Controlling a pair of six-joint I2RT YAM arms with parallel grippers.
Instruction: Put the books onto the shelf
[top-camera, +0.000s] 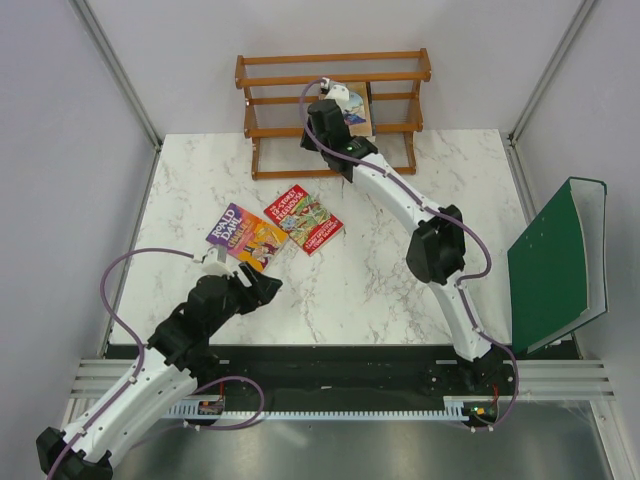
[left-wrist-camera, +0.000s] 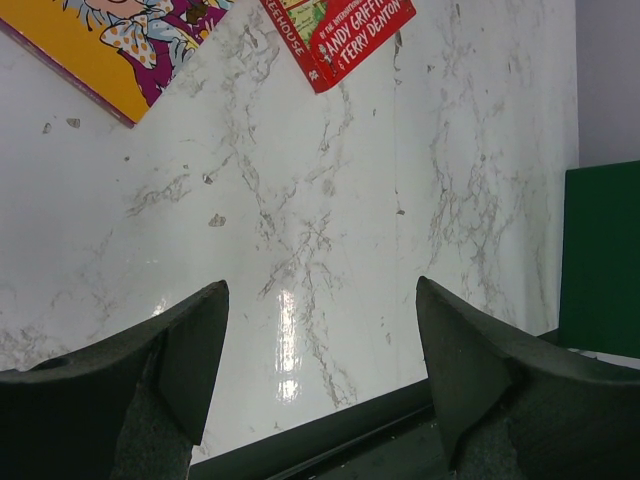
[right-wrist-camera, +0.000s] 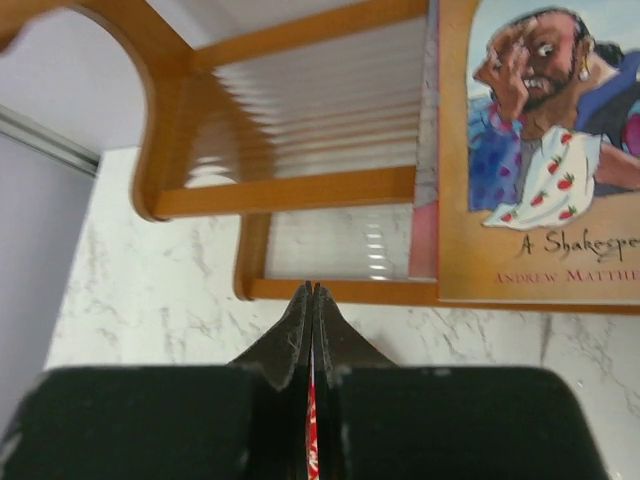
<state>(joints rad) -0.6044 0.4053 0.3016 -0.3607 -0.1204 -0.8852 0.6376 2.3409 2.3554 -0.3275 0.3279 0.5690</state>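
Bare tabletop (left-wrist-camera: 300, 250) open before my left tool (left-wrist-camera: 320, 350), Roald Dahl book (top-camera: 245, 236) and red book (top-camera: 305, 222) beyond, green binder (top-camera: 555, 265) along the right edge, shelf (right-wrist-camera: 290, 190) rails facing my right tool (right-wrist-camera: 311, 300), Shakespeare book (right-wrist-camera: 540, 150) blocking their right side.

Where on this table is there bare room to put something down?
Bare marble lies between the right arm and the green binder. The widest patch runs from the red book to the near edge, right of the left gripper. Crowded: the Roald Dahl book and red book at left-centre, and the shelf, where the right gripper reaches.
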